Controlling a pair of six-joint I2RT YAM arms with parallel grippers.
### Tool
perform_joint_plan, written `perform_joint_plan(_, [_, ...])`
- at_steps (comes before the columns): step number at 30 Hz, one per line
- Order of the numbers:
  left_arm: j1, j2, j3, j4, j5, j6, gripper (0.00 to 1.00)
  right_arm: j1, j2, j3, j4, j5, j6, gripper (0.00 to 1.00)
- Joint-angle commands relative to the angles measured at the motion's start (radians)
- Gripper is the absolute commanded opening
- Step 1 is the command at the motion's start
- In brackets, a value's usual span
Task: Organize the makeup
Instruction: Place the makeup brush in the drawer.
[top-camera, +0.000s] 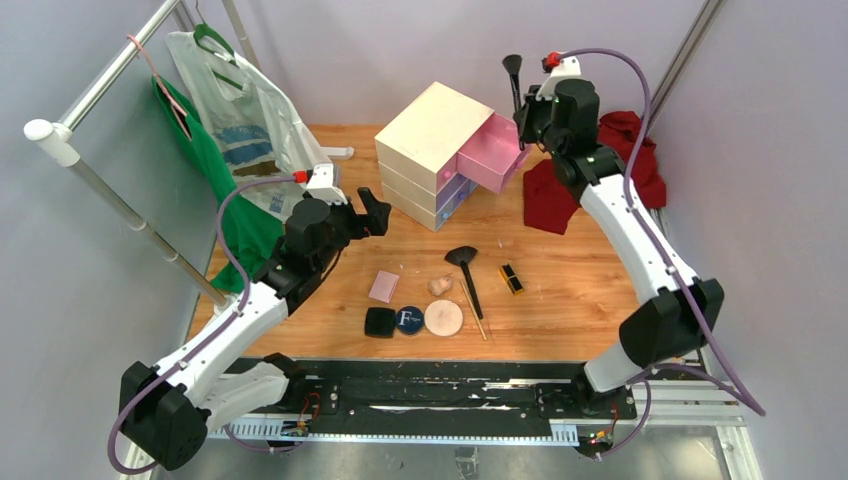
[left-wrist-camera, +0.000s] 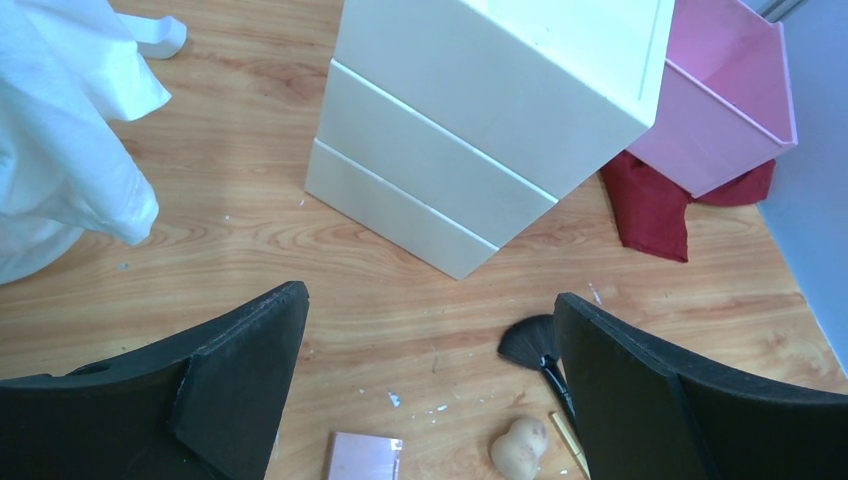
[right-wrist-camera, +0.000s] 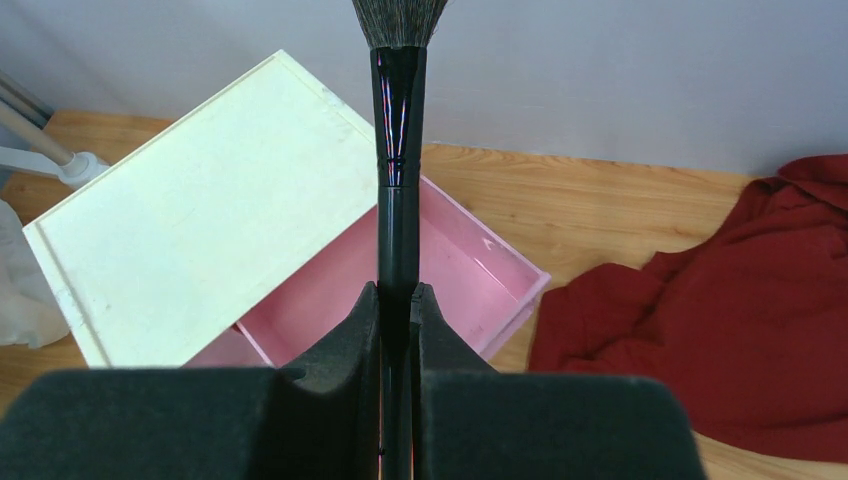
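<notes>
- The left jaws hang spread as wide as they go with nothing in them, over the left half of the bench (top-camera: 570, 310), facing the cream chest (top-camera: 428, 135).
- The loose makeup sits bunched by the middle of the near edge: pink square (top-camera: 384, 286), black square compact (top-camera: 379, 322), round navy compact (top-camera: 408, 319), beige sponge (top-camera: 439, 285), beige round puff (top-camera: 444, 318), a second brush (top-camera: 461, 256) and the black-gold lipstick (top-camera: 512, 279).
- Handling guess: it all looks light. The compacts are probably hard, flat and slick, so they'd need a pinch across opposite edges. The sponge and puff should squash under a grip.
- The right jaws are clamped nearly shut on the black brush (right-wrist-camera: 398, 150), low on the handle with the bristles up, above the open pink drawer (right-wrist-camera: 470, 280) toward the far edge.
- That brush looks stiff and light, but the glossy handle could swivel in the grip. Holding the handle rather than the soft bristles seems right.
- View differences: only the right wrist view shows the pinch on the handle and the drawer's bare floor up close.
- Only the top view shows the whole cluster.
- The left wrist view catches just the pink square, the sponge and parts of the second brush and a thin wooden stick, with the compacts cut off.
</notes>
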Motion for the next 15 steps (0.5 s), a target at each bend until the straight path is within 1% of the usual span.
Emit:
perform_joint_plan(1, [-0.006,-0.012,-0.010,0.025,0.012,-0.003,0.98,-0.013,0.092,0.076,0.032,-0.050,0.030,0.01])
perform_joint_plan(7, [-0.006,-0.005,-0.010,0.026,0.008,-0.001,0.98,-0.011,0.179,0.094,0.064,-0.070,0.056,0.01])
perform_joint_plan(15, [-0.006,0.006,-0.008,0.027,0.005,0.001,0.98,-0.011,0.236,0.091,0.083,-0.083,0.056,0.01])
